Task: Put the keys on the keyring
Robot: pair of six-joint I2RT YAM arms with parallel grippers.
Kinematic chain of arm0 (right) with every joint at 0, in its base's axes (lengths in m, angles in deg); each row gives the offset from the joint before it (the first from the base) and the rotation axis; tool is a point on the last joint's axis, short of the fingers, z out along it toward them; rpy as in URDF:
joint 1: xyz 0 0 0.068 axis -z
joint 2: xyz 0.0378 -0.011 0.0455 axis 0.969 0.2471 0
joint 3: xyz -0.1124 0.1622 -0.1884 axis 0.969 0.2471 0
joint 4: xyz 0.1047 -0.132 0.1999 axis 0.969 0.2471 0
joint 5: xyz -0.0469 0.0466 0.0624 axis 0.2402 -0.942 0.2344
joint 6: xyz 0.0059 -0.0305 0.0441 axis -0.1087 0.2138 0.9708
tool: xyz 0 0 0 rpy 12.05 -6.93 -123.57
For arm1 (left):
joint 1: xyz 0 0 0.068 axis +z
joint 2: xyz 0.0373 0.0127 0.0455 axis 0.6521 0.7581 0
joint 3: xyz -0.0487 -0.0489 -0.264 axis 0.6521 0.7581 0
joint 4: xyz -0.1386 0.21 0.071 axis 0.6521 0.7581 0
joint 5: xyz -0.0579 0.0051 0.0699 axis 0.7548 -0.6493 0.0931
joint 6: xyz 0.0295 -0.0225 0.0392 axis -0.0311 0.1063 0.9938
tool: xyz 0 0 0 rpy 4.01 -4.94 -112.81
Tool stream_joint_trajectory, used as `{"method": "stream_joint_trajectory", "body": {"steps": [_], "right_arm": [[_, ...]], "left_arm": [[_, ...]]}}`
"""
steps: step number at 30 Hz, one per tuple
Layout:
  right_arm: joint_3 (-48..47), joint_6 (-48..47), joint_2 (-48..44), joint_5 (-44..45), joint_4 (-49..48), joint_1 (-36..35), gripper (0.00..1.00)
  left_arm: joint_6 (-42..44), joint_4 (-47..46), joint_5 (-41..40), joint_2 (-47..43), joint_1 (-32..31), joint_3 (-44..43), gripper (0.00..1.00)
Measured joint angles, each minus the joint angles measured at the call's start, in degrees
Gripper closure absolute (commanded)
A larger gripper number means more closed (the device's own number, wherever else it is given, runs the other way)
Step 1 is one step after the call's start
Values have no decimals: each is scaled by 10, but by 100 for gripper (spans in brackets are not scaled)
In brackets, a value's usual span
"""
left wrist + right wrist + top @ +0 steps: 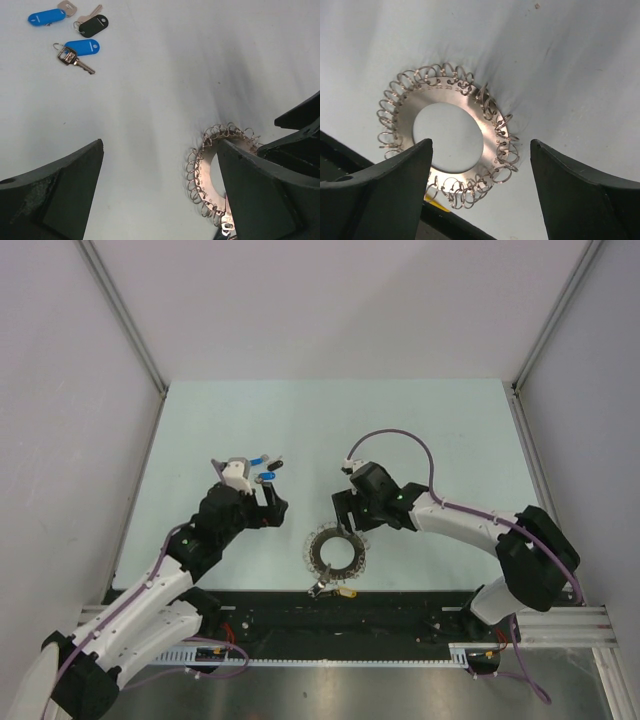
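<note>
The keys [82, 47] lie in a loose cluster on the worktop [430, 440]. They are ahead of my left gripper [160, 145] and off toward the left of its wrist view: two with blue tags and one with a black tag.

The keyring [437, 92] lies flat on the worktop to the other side, directly beneath my right gripper [481, 145]. Its coiled edge shows between the jaws. Both grippers stand wide open and hold nothing.

So the split is plain. My left arm is the nearer one to the keys, my right arm the nearer one to the keyring, and the two groups lie apart from each other.

The closest key's blade runs slantwise across the line of my left jaws, so I judge I would need to turn that wrist before closing on it.

One yellow-headed key [346, 592] sits at the keyring's near edge. It may be hooked on already, but I cannot tell from these views.
</note>
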Motion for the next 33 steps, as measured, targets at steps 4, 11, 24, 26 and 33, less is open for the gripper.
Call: {"method": "stream_joint_trajectory", "body": {"steps": [4, 11, 24, 26, 33], "right_arm": [[0, -1, 30, 38, -1, -15, 18], [-12, -18, 107, 106, 3, -39, 28], [-53, -30, 151, 101, -18, 55, 80], [-56, -30, 155, 95, -24, 89, 80], [-59, -13, 158, 73, -41, 197, 44]], "left_arm": [[2, 10, -15, -2, 2, -6, 0], [24, 22, -41, -16, 7, -19, 0], [51, 22, -59, -20, 26, -23, 0], [52, 20, -57, -18, 33, -23, 0], [52, 17, -44, -12, 64, -23, 0]]}}
